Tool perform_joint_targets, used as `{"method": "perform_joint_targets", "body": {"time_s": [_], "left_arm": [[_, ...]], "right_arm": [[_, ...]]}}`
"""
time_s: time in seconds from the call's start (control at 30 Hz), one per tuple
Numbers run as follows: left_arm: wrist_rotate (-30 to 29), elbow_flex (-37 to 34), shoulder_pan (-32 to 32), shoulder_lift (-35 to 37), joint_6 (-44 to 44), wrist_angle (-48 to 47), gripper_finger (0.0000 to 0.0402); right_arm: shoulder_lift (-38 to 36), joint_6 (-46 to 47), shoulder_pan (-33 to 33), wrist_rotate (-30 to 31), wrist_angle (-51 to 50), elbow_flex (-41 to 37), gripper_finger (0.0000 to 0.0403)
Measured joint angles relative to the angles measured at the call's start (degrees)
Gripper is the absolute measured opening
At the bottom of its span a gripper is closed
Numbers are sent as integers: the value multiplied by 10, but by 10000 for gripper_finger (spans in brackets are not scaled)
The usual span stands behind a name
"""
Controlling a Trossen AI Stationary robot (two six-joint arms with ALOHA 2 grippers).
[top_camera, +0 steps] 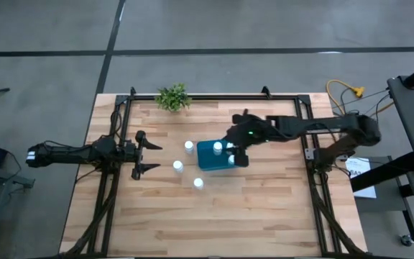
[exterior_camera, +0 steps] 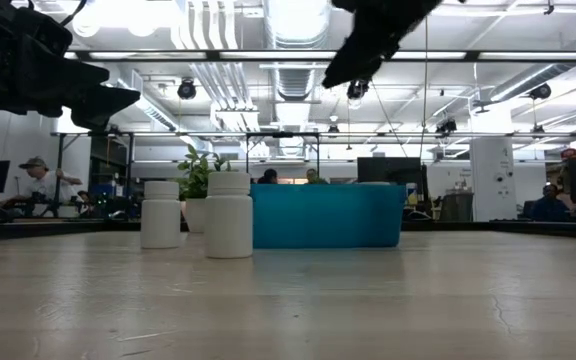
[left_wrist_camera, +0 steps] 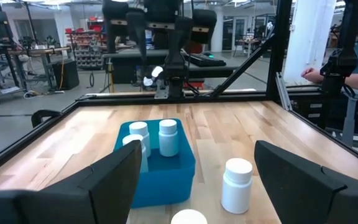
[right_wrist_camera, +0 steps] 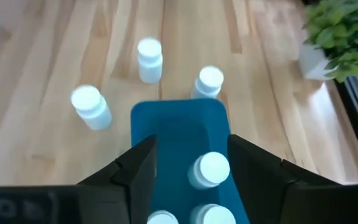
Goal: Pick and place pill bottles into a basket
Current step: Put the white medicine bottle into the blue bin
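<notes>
Pill bottles (top_camera: 188, 147) on pale wood table (top_camera: 264, 208), teal basket (top_camera: 208, 157), workshop behind, left jaws released, right jaws spread, empty.

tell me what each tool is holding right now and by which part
Nothing is held. The right tool hangs open above the basket, its fingers clear of the bottles inside. The left tool waits open and empty.

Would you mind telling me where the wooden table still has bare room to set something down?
The wooden table is bare along its whole near strip and right of the small teal-blue rectangular basket. It is crowded left of the basket, where three tiny white pill bottles stand, and by the small green plant.
</notes>
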State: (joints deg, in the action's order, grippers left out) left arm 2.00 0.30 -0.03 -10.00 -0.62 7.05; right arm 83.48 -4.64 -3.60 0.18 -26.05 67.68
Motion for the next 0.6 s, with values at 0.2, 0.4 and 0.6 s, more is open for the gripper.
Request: {"method": "perform_joint_targets", "body": {"time_s": [0.2,0.4,0.6], "left_arm": [[0,0,0,-1,0,0,295],[0,0,0,0,0,0,295],[0,0,0,-1,0,0,295]], "right_arm": [[-103,15,12,-5,126,-130,179],[-188,31,28,-8,242,-238,179],[-245,36,43,-7,298,-317,178]]}}
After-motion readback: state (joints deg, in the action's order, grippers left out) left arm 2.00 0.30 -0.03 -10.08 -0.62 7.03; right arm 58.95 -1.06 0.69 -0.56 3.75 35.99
